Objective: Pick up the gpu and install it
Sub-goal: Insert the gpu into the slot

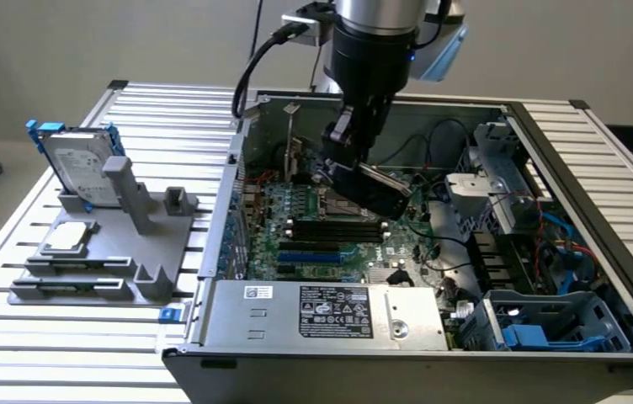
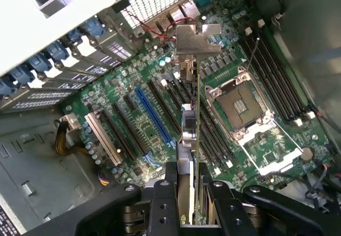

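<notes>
Your arm (image 1: 375, 38) hung near vertical in the exterior view, dark wrist section lowest, silver collar above it. Pincer (image 1: 345, 164) pointed straight down off the wrist. Wrist view: both black fingers (image 2: 162, 196) reached forward side by side, jaws drawn in to a narrow gap, not fully together. They were clamped on the gpu (image 2: 189, 132), one finger on each face, card edge-on between them and sticking out well past the fingertips. No visible skew between the two fingers.
</notes>
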### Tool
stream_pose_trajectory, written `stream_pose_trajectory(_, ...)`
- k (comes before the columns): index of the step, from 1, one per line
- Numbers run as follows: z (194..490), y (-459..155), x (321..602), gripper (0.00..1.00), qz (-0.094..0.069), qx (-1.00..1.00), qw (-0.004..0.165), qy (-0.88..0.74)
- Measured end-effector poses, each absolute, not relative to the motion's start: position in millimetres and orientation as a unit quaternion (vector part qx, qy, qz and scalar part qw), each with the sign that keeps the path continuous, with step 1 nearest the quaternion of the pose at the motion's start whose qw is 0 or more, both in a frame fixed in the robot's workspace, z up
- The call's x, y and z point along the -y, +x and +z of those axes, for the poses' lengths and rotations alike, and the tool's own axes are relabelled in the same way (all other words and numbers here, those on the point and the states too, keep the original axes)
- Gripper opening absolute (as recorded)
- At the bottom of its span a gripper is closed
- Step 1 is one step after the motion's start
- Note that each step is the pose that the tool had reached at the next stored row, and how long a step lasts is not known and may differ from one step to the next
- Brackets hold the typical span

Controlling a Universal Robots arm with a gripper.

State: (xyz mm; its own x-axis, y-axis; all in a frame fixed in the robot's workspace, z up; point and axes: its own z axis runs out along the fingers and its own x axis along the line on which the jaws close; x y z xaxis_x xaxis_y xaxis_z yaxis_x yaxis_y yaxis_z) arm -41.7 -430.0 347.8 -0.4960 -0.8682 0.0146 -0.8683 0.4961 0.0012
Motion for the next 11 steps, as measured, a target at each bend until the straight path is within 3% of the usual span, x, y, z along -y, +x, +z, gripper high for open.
stream_pose_trajectory(11, 342.9, -41.7, 430.0, 0.27, 0.004, 0.81, 0.006, 0.586)
